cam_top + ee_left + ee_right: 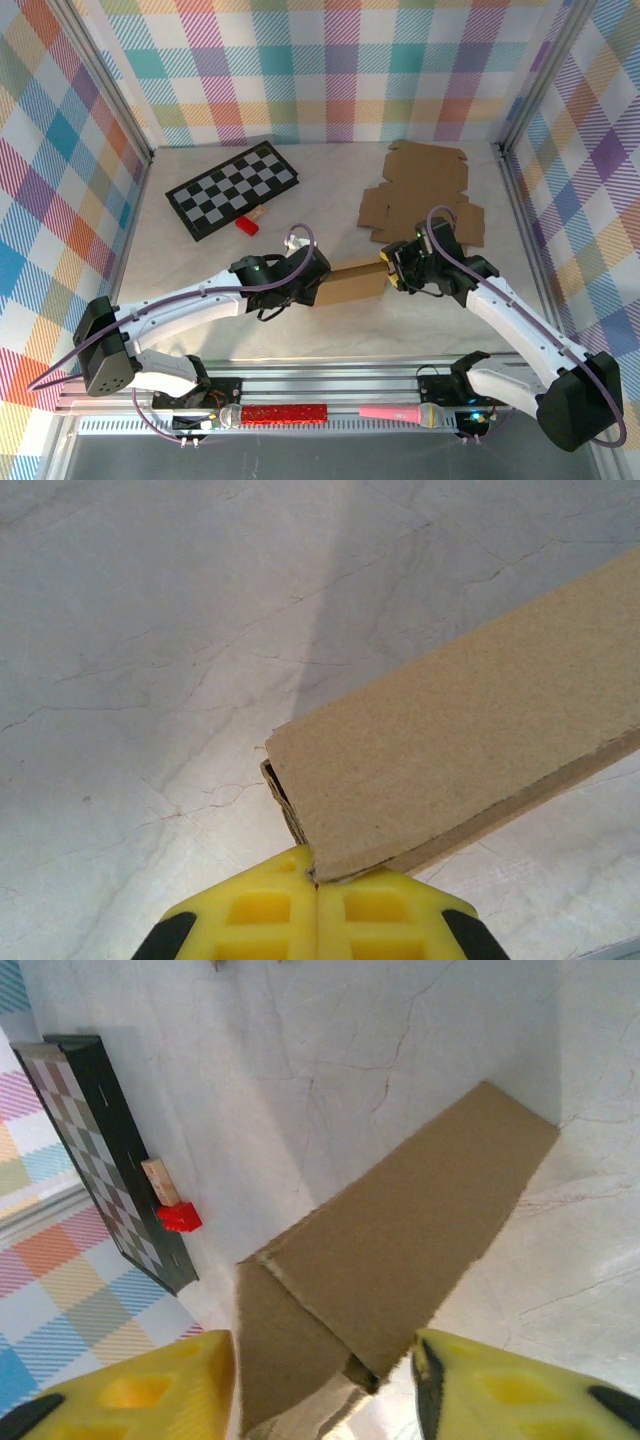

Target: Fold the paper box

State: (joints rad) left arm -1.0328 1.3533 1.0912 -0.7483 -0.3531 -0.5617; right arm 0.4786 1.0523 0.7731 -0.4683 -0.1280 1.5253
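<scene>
Left pincer (316,880) pinches shut on one box (450,740) end; right pincer (325,1355) straddles the other half-open, grip unclear.

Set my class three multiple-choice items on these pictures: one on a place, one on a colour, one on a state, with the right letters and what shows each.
1. Where on the table does the checkerboard lie?
A. far left
B. far right
C. at the near edge

2. What colour is the small block next to the wooden block?
A. blue
B. red
C. green

3. How is the left tool?
A. open above the table
B. shut on the checkerboard
C. shut on a corner of the paper box

Answers:
1 A, the top view shows it at the far left.
2 B, it is bright red in the right wrist view.
3 C, the left wrist view shows it closed with the cardboard corner pinched.
</scene>
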